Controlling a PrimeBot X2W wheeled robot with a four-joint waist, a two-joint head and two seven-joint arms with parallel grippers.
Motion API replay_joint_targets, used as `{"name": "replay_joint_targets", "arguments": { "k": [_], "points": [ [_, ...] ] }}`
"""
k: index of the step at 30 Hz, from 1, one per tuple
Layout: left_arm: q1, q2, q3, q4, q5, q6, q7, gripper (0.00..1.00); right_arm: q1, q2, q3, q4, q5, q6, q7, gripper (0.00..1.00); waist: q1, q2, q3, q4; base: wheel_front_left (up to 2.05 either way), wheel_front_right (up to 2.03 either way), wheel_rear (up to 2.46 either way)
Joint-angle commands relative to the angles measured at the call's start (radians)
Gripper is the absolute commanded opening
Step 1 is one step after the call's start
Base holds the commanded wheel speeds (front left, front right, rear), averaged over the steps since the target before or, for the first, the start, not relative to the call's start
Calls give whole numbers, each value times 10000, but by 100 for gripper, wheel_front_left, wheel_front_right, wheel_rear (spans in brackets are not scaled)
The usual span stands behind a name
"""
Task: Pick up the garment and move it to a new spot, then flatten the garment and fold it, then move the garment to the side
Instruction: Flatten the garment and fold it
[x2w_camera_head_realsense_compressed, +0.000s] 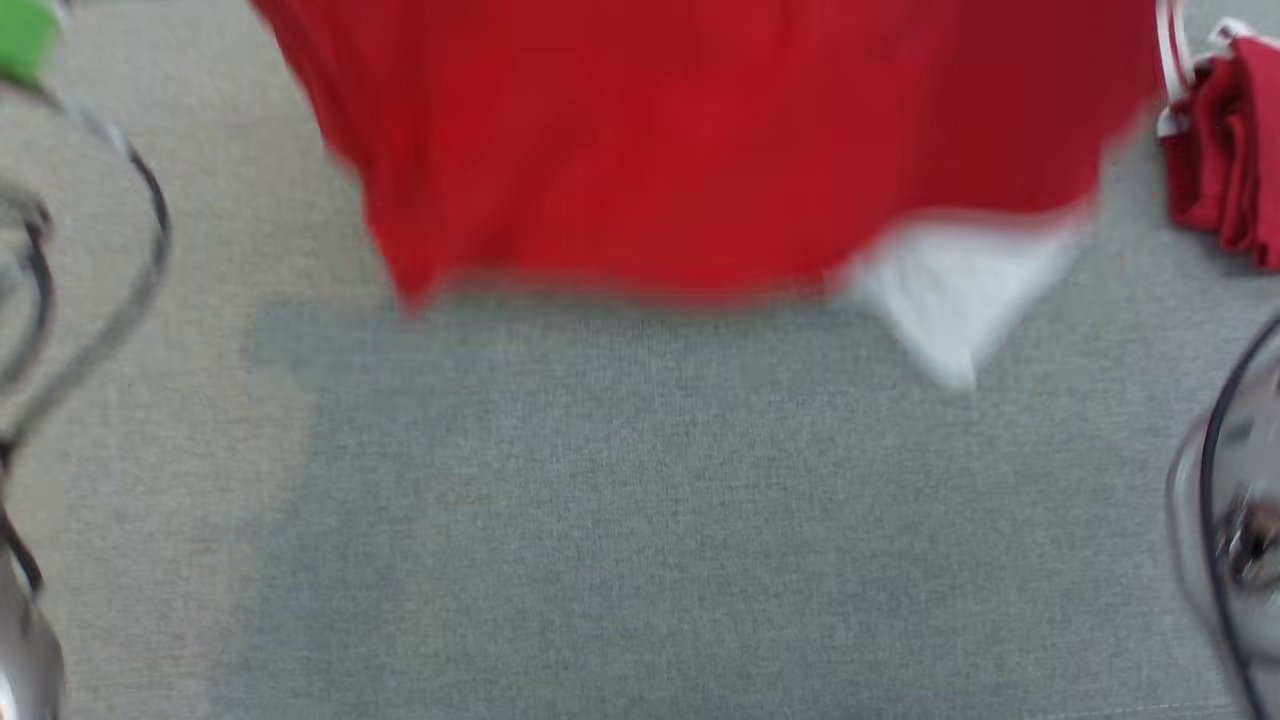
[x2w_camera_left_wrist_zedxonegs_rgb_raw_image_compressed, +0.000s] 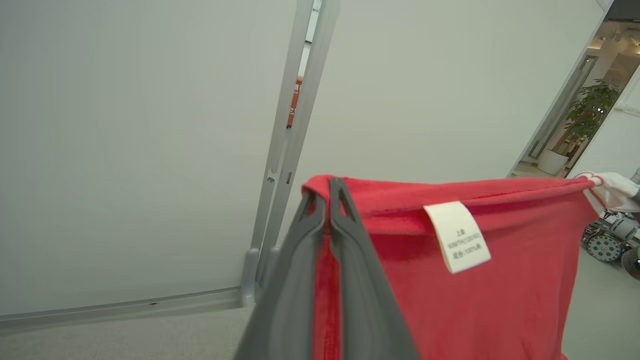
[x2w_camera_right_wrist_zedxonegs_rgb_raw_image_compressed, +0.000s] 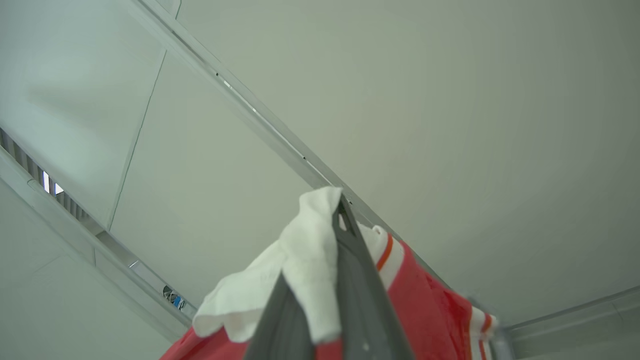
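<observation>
Garment, red soft cloth with white striped trim (x2w_camera_head_realsense_compressed: 700, 140), hangs in the air above the grey cloth-covered bench (x2w_camera_head_realsense_compressed: 650, 520), clear of it. The head view is blurred. Its top edge runs taut side to side, from the left pincer (x2w_camera_left_wrist_zedxonegs_rgb_raw_image_compressed: 330, 187) to the right pincer (x2w_camera_right_wrist_zedxonegs_rgb_raw_image_compressed: 342, 205), so both arms carry it equally. The left pincer is clenched on a red corner, beside a white care label (x2w_camera_left_wrist_zedxonegs_rgb_raw_image_compressed: 457, 235). The right pincer is clamped on the white trim. Likely next: lower and spread it flat. A second red cloth bundle (x2w_camera_head_realsense_compressed: 1225, 150) lies to the right.
</observation>
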Motion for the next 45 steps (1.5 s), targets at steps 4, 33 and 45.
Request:
{"name": "replay_joint_targets", "arguments": {
  "k": [4, 33, 45],
  "points": [
    [-2578, -175, -353, 2487, 1182, -438, -1389, 0, -2885, -93, 222, 2393, -1669, -8, -1775, 0, -1, 0, 2092, -184, 0, 0, 0],
    [8242, -73, -2868, 2928, 880, -867, -5133, 0, 11840, -79, 2287, -1066, 2025, -5, -2225, 0, -1, 0, -1408, 64, 0, 0, 0],
    [12942, -323, -3107, -1255, -104, 1196, -4237, 0, 16065, -73, 2081, -2223, 2688, -7, -3360, 0, -1, 0, -1995, 525, 0, 0, 0]
  ]
}}
